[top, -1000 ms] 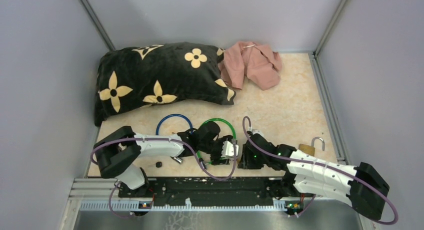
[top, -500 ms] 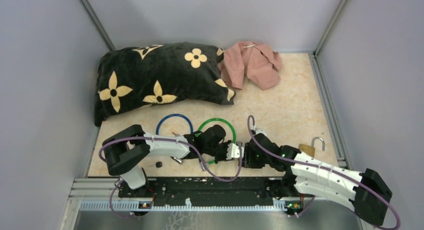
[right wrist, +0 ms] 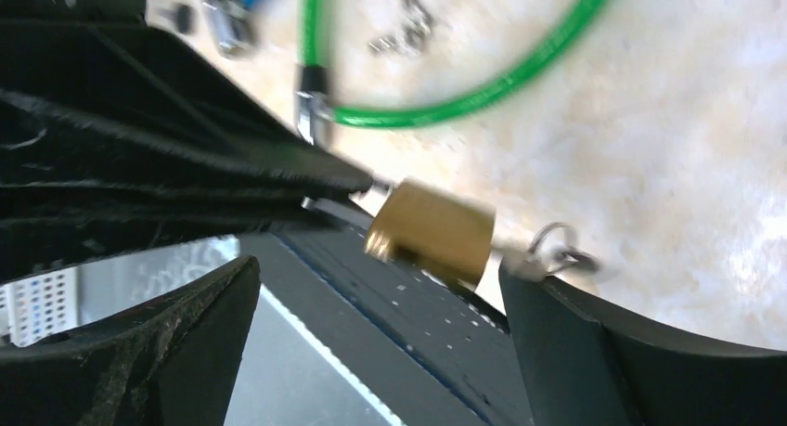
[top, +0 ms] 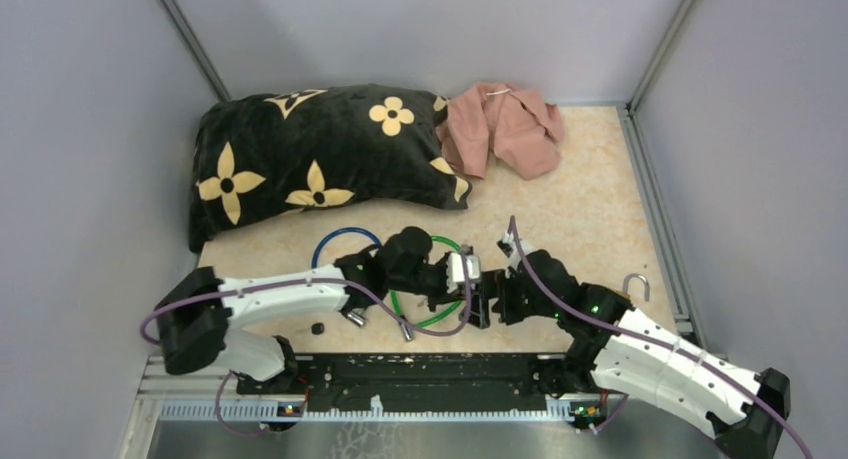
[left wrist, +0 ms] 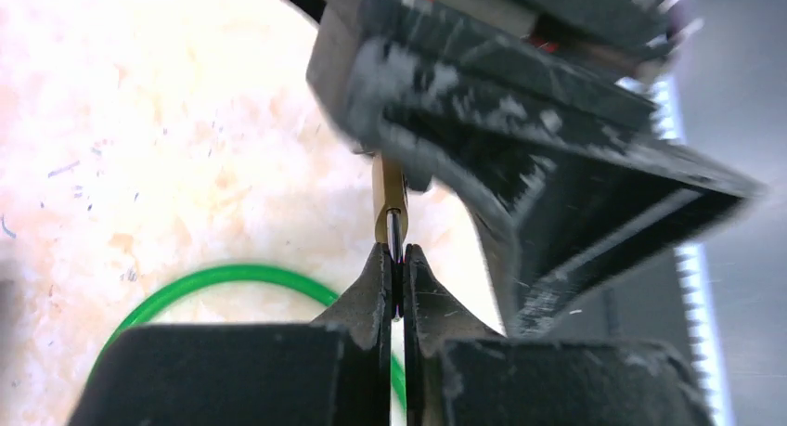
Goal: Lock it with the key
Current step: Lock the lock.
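Observation:
A small brass padlock [right wrist: 429, 231] hangs in the air between the two grippers. My left gripper [left wrist: 396, 254] is shut on a thin dark part at its top, with the brass body [left wrist: 390, 199] just beyond the fingertips. A blurred silvery key [right wrist: 513, 259] with a ring [right wrist: 557, 250] sticks out of the padlock's far end. My right gripper [right wrist: 379, 268] is open, its fingers wide on either side of the padlock and key and touching neither. In the top view the left gripper [top: 472, 279] and right gripper [top: 488, 301] meet at the table's middle, hiding the padlock.
A green cable loop [top: 441, 244] and a blue one [top: 345, 237] lie under the left arm. Another padlock's open shackle [top: 636, 283] shows by the right arm. A black flowered pillow [top: 320, 159] and pink cloth [top: 505, 124] lie at the back. The metal rail [top: 430, 371] runs along the front.
The left gripper closed on the padlock, and the right gripper, earlier partly closed, has opened wide. Both grippers moved away from the front rail toward the table's middle.

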Controlling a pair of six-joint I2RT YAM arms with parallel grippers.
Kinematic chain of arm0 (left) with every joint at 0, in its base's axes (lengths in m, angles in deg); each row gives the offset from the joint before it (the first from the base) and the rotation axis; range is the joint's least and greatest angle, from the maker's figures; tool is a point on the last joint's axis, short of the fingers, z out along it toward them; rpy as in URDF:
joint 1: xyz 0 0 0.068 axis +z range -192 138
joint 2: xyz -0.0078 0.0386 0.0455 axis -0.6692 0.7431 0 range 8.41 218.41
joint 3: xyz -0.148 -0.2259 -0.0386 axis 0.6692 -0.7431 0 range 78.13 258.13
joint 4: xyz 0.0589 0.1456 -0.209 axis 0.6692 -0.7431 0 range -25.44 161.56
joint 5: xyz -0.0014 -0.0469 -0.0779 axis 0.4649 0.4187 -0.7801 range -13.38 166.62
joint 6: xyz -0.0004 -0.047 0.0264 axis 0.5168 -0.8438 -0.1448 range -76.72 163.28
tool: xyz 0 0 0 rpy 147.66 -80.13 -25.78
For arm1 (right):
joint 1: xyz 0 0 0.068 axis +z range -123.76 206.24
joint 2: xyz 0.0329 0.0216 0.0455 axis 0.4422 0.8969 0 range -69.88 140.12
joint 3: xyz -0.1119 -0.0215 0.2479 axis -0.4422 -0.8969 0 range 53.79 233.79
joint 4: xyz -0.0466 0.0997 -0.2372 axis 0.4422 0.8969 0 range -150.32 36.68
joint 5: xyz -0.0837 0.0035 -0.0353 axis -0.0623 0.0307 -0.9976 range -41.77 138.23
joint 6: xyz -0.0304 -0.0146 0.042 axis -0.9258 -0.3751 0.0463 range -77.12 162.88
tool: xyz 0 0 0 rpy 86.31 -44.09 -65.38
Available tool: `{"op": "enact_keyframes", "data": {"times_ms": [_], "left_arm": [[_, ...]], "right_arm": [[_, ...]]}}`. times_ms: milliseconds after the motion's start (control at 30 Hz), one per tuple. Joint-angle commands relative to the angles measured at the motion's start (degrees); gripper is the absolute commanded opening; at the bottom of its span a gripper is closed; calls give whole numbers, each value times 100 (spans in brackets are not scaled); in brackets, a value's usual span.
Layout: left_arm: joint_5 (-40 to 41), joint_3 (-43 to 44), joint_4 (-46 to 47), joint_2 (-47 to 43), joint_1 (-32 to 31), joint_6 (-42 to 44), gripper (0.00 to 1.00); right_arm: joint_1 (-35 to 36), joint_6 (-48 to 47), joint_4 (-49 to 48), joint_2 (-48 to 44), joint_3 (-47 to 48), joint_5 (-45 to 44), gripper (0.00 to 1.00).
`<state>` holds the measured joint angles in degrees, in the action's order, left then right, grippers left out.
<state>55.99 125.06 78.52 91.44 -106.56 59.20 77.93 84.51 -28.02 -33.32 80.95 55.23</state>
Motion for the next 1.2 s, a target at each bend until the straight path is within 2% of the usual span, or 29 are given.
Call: {"op": "enact_keyframes", "data": {"times_ms": [0, 100, 200, 333, 433, 600, 767, 933, 1100, 1167], "left_arm": [[-1246, 245, -549, -880, 408, -1185, 0], [-2292, 40, -394, -1384, 1073, -2107, 0], [-2731, -370, 341, -2082, 1615, -2918, 0], [-2841, -967, 924, -3192, 2022, -3172, 0], [-2969, -1416, 1127, -3998, 2360, -3391, 0], [-3073, -1684, 814, -4861, 2900, -3470, 0], [-3210, -1530, 341, -5078, 3302, -3191, 0], [-3601, -1234, 168, -4942, 3376, -2946, 0], [-3710, -977, -39, -4604, 3386, -2726, 0], [-3757, -912, -67, -4505, 3395, -2675, 0]], "right_arm": [[-198, -750, -305, -238, 835, 469, 98], [-202, -1295, -512, -412, 1279, 772, 98], [-209, -1996, -863, -471, 1518, 1309, 98], [-206, -2631, -1176, -143, 1571, 1451, 98], [-198, -2717, -1715, 130, 1637, 2163, 98], [-202, -2750, -2589, 445, 1848, 2712, 98], [-202, -2963, -3009, 1106, 2052, 2914, 91], [-202, -3252, -3345, 1560, 2356, 3227, 87], [-202, -3412, -3239, 1744, 2542, 3344, 69], [-203, -3419, -3307, 1733, 2502, 3323, 68]]}}
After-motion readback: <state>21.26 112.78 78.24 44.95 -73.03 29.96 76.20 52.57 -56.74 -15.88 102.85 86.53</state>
